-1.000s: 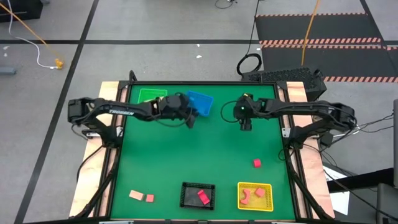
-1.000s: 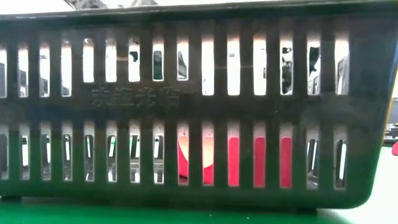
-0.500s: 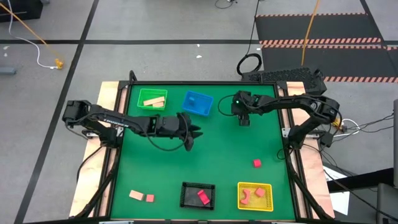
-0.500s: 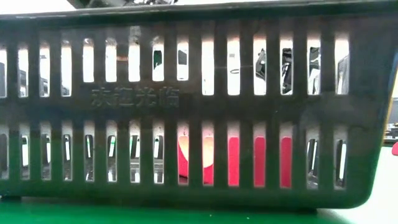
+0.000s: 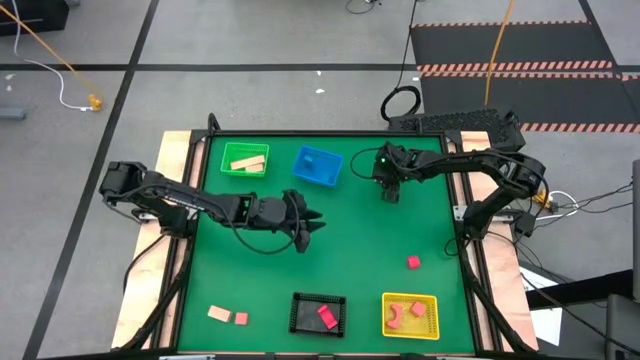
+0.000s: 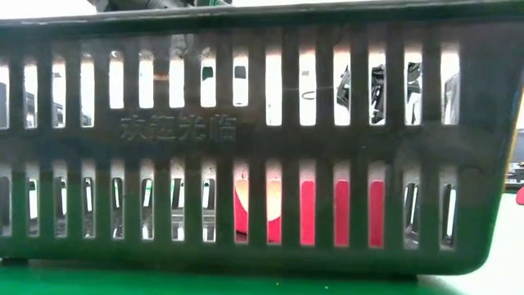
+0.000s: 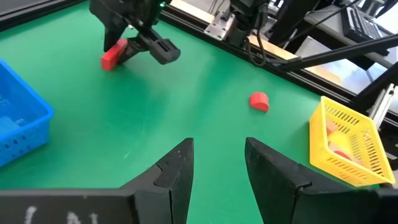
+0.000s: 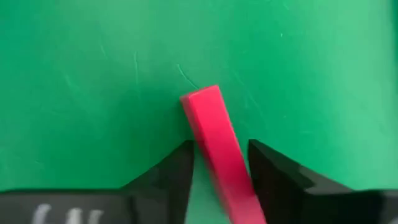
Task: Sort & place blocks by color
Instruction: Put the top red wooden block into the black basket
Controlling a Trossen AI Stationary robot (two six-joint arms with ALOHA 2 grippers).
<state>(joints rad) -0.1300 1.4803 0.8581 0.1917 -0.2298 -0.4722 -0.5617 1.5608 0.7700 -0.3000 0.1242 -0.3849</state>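
Note:
A pink-red bar block point(image 8: 208, 115) lies on the green table near its far right corner. My right gripper point(image 5: 388, 192) points steeply down over it and is closing on it; the left wrist view also shows this gripper point(image 7: 142, 46) with the bar point(image 7: 113, 56). My left gripper point(image 5: 312, 226) hovers open over the middle of the table, with nothing between its fingers point(image 7: 177, 165). A small red block point(image 5: 413, 262) lies loose on the right. Two more blocks point(image 5: 228, 316), one tan-pink and one red, lie near the front left. My right gripper is closing on the bar's two long sides point(image 8: 200, 149) with its two fingers, toward one end. The fingers come from above, slanting down, and lie across the bar. The bar's other end point(image 8: 202, 96) reaches out past the fingertips, low over the table.
At the far edge stand a green basket point(image 5: 245, 158) with tan blocks and a blue basket point(image 5: 318, 166). At the near edge stand a black basket point(image 5: 318, 313) holding a red block and a yellow basket point(image 5: 410, 315) with pink-red pieces. The black basket's wall point(image 6: 262, 147) fills the low view.
My left gripper has swung away from the blue basket toward the middle of the table and its near edge. My right gripper has come down onto the table by the far edge, shifting slightly toward the left.

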